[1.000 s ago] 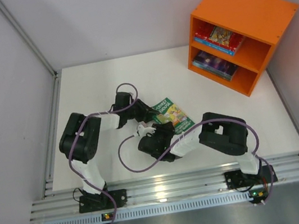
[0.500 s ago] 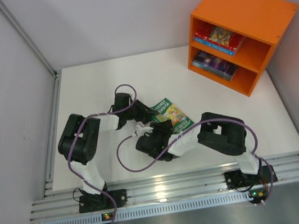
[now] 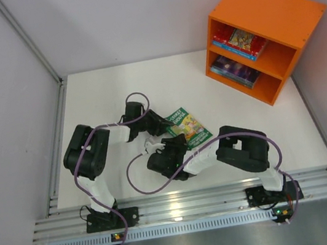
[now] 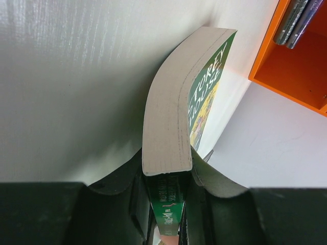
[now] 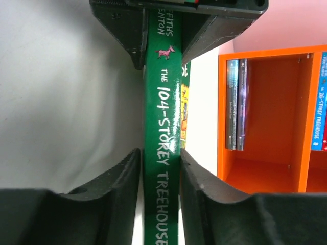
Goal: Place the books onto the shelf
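left gripper (image 4: 166, 171) and right gripper (image 5: 161, 168) both pinching the green book (image 3: 187, 128) (one per end), orange shelf (image 3: 270, 12) well apart holding other books (image 3: 238, 41), right arm (image 3: 242, 147) edged left since earlier

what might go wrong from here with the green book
Both the left tool and right tool clamp the green book at once; moving out of step may bend or tear it.
It bows in the left wrist view, so that grip may slip.
The shelf holds books in both compartments; inserting it may knock them.
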Robot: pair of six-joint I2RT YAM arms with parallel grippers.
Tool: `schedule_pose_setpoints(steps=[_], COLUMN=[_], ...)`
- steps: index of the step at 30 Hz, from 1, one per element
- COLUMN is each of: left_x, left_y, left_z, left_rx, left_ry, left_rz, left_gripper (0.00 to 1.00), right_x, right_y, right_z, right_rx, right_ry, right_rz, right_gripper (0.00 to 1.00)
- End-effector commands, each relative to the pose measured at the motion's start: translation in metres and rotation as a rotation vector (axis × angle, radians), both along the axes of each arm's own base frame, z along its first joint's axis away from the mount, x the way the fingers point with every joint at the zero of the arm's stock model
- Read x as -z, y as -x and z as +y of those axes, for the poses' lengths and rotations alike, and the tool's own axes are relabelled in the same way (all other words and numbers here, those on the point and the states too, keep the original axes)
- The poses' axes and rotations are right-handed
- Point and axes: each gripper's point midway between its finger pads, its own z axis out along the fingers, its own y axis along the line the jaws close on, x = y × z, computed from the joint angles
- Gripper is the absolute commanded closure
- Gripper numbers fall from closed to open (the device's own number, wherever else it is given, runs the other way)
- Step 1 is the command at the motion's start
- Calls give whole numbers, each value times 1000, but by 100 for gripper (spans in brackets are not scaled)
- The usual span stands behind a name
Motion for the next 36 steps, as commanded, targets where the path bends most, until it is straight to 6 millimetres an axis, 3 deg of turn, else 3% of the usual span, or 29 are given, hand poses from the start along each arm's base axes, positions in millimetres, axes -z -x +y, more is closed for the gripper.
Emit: schedule_pose_setpoints(steps=[1, 4, 5, 9, 11, 12, 13, 14, 20, 21, 25, 29, 31, 36], left_x=[-5, -5, -8, -19, -32, -29, -41, -51, -95, -101, -131, -151, -150, -141], left_y=[11, 12, 12, 13, 9, 13, 6, 3, -18, -21, -37, -32, -28, -7], left_z=[-1, -1, -1, 0, 2, 6, 7, 9, 52, 58, 101, 131, 140, 145], left_rx=[26, 27, 28, 30, 33, 41, 39, 40, -35, -45, -134, -167, -177, -167], left_ry=[5, 6, 9, 11, 2, -35, -41, -50, -180, -192, -199, -240, -260, -245], left_rz=[12, 13, 7, -10, -37, -23, -46, -72, -155, -173, -225, -274, -280, -288], left_gripper=[100, 100, 100, 100, 88, 81, 67, 62, 45, 38, 36, 36, 36, 35], right_x=[-21, -21, -21, -25, -31, -34, -37, -44, -72, -76, -95, -136, -156, -239], right_y=[0, -1, 0, -4, -6, -7, -8, -8, -13, -14, -20, -35, -48, -74], right_z=[12, 12, 11, 7, 3, 1, -1, -2, -10, -10, -12, -25, -40, -71], right_rx=[4, -1, -3, -8, -13, -13, -20, -25, -36, -34, -45, -19, 10, 94], right_ry=[-71, -60, -51, 7, 35, 47, 80, 85, 148, 149, 232, 239, 291, 252], right_rz=[-50, -51, -50, -55, -56, -59, -61, -66, -99, -106, -130, -203, -219, -323], right_gripper=[68, 89, 100, 100, 100, 100, 100, 100, 100, 100, 100, 100, 100, 100])
